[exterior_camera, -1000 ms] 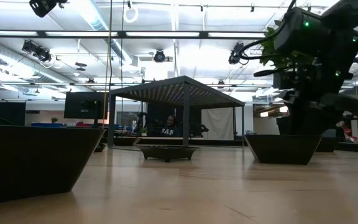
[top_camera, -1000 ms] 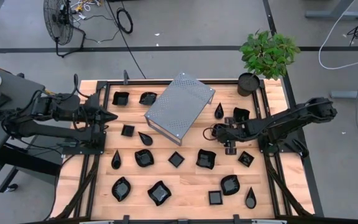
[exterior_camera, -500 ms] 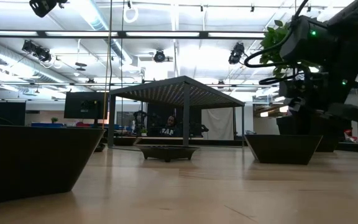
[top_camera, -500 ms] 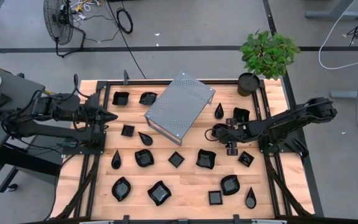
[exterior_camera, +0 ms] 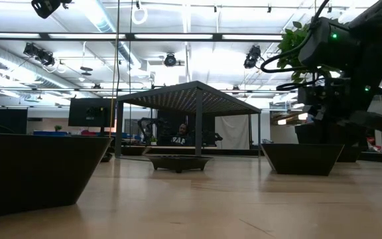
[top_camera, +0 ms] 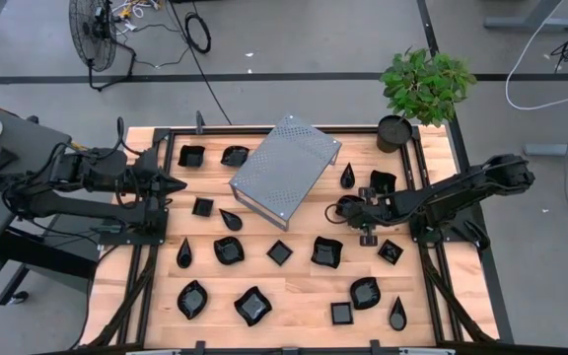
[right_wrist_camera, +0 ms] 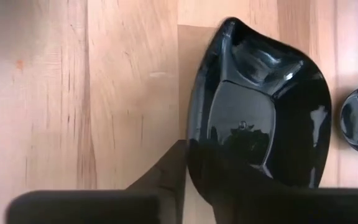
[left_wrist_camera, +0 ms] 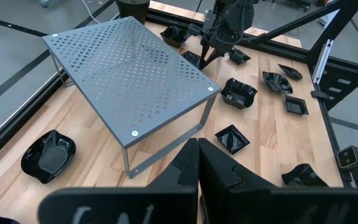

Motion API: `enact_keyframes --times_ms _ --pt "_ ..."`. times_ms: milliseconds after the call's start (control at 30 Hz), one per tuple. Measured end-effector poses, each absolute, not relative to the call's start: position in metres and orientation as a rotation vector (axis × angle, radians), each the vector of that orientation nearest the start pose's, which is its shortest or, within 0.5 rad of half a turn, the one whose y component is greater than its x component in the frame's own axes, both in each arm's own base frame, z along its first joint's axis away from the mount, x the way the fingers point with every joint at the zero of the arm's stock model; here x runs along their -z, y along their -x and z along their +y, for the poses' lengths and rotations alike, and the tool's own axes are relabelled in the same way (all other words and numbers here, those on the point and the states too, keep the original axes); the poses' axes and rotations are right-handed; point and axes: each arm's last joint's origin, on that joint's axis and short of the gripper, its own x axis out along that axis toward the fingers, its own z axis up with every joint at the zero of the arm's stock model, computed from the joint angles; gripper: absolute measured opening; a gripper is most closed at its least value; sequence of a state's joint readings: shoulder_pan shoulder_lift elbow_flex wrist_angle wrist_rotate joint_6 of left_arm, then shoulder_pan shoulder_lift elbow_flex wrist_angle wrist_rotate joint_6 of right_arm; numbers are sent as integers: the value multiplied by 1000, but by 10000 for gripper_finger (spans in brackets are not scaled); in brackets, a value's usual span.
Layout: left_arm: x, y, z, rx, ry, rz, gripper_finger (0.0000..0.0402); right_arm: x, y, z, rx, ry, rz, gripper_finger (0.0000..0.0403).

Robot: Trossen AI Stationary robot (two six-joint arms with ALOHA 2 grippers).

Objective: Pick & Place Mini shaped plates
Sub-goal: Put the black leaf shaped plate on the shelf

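Right wrist view showed the right hand pinching a plate's rim to lift it; left hand shut, empty.

I find almost nothing legible: only pale letters on a far person's dark top in the low view, too small to make out.

1. The table is pale wood planks, smooth, with the grain showing.
2. The little plates are black and really glossy, throwing reflections.
3. The grey box looks like matt perforated metal, screwed at the corners.
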State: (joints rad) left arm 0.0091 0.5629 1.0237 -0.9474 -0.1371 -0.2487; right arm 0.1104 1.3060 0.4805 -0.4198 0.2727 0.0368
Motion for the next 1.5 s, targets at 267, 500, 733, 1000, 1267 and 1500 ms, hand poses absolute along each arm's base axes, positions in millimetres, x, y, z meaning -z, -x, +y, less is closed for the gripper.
enact_keyframes --times_ms 267,500,733,1000,1267,1500 --pt "-362 -75 5 -203 212 465 5 -129 -192 13 173 203 1209 5" --pt "-362 -75 5 -203 212 465 5 -143 -204 15 189 145 1169 2" --pt "-362 -75 5 -203 212 465 5 -174 -219 17 188 149 1176 1" --pt "-362 -75 5 -201 213 465 5 -221 -231 18 234 90 1185 1" --pt "-362 -75 5 -194 187 468 5 -286 -241 15 318 -29 1104 0" --pt "-362 -75 5 -195 178 468 5 -326 -246 -6 411 -141 989 0"
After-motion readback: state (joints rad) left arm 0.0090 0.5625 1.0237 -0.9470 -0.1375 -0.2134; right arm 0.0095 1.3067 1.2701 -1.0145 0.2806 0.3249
